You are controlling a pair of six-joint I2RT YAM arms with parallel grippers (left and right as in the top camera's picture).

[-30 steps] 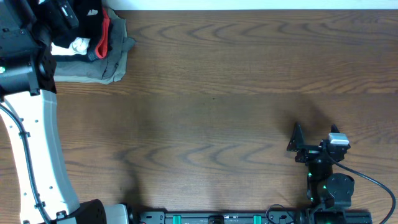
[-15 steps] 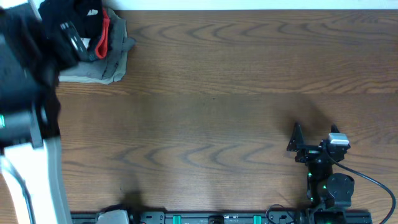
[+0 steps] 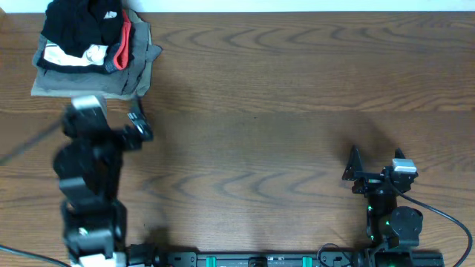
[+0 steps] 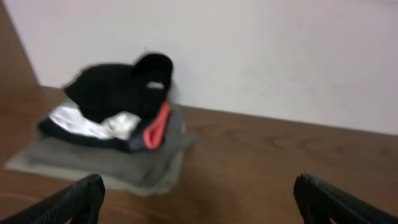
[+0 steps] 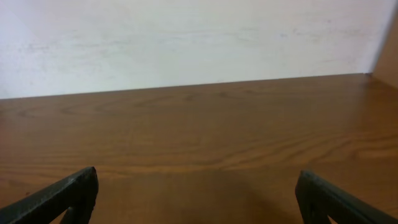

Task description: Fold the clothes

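Black T-shirt (image 3: pixel 78 28) sits crumpled on top of the pile in the upper left of the overhead frame, over a white garment (image 3: pixel 73 56) and a folded grey-olive garment (image 3: pixel 89 83) at the bottom; a red strip (image 3: pixel 124 42) shows at the pile's right side. The pile lies at the table's (image 3: pixel 282 89) far edge by the wall (image 4: pixel 280 56).

Left gripper (image 3: pixel 111 122) is just below the pile, not touching it, blurred, jaws wide apart and empty; in the left wrist view the pile is ahead, upper left, both fingertips (image 4: pixel 81 198) at the bottom corners. Right gripper (image 3: pixel 375 167) is lower right, well apart from the pile, also spread wide and empty, facing bare table and wall.

Step in hand, judged: draw the empty left arm back from the pile. To pick the T-shirt well: come in from above, pinch only the black top layer, near a collar or shoulder edge if one can be found, so the white one beneath doesn't drag along. Lift straight up, then spread flat before any fold. Risk: grabbing two layers, or toppling the pile.
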